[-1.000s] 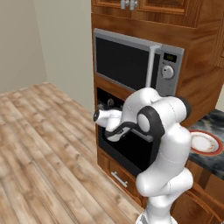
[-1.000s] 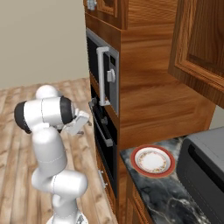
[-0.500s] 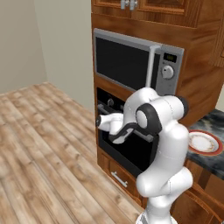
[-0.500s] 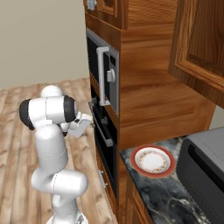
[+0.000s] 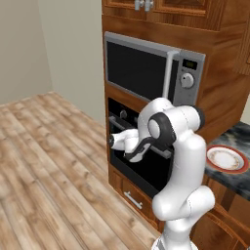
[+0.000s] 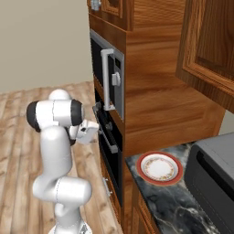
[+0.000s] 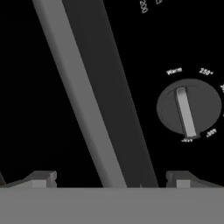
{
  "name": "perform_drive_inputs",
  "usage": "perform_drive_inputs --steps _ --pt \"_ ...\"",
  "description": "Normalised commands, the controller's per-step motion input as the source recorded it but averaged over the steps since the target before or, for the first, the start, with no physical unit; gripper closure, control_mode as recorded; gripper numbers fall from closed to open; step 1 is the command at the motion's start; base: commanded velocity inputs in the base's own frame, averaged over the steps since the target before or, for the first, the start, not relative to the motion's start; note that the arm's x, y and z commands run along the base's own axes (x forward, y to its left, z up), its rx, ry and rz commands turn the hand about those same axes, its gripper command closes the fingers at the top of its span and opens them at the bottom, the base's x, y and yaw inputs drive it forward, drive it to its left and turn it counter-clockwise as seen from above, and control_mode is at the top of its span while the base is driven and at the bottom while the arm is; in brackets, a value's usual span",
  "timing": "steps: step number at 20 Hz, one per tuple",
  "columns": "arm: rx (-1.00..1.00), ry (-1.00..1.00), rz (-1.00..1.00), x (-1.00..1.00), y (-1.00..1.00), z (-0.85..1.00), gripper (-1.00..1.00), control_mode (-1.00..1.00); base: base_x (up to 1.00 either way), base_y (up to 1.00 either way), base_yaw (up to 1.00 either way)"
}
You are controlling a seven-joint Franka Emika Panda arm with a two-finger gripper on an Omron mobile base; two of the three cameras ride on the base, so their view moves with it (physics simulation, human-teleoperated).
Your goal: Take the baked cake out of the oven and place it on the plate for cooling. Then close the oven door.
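Hand view shows the claw spread, fingertips straddling the oven door handle bar, knob at 3 o'clock—placed, I judge, for pulling.

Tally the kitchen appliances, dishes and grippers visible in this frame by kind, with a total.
Oven: 1
Microwave: 1
Plate: 1
Gripper: 1
Dark appliance on the counter: 1
Total: 5
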Motion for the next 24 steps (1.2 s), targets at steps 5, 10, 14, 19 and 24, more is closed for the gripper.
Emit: perform_drive_inputs --steps 5,10,14,19,24 --pt "-0.04 -0.03 0.0 0.21 -0.21 -0.1 -1.0 -1.0 0.0 0.0 0.0" --pt "-0.04 0.0 0.0 0.22 -0.18 -0.18 -1.0 -1.0 0.0 0.0 0.0" --pt "-0.06 0.0 0.0 0.22 -0.12 -0.26 -1.0 -1.0 0.0 0.0 0.0" --pt "-0.06 0.0 0.0 0.16 -0.05 -0.33 -1.0 -1.0 0.0 0.0 0.0" --pt "-0.06 0.0 0.0 0.18 -0.04 -0.35 -1.0 -1.0 0.0 0.0 0.0"
